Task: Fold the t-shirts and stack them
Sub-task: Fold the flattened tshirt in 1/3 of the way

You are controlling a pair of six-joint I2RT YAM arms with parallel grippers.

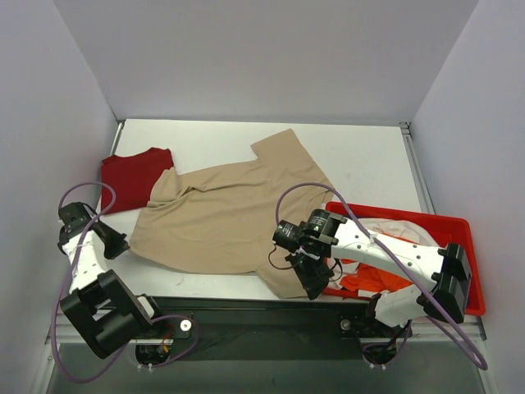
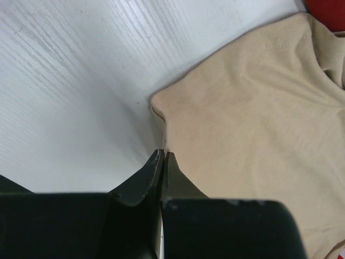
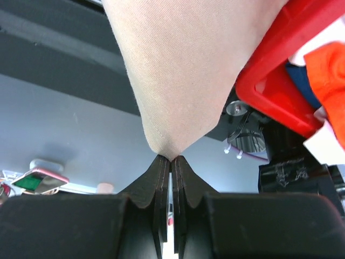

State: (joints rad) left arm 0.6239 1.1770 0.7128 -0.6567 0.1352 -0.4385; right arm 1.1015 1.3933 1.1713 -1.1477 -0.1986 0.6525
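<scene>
On the table [image 1: 361, 156], a limp beige t-shirt [image 1: 221, 217], likely best gripped by corners. Right pincer [image 3: 171, 160] pinches one; left pincer [image 2: 163, 155] pressed together.

The beige t-shirt [image 1: 221, 217] is seen as matt knit cloth, the table [image 2: 70, 81] as faintly grained, the four-o'clock red bin [image 1: 394, 213] as glossy plastic.

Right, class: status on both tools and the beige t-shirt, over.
Left tool shut, gripping edge of beige t-shirt. Right tool shut on its corner. Red bin close beside right tool.
</scene>
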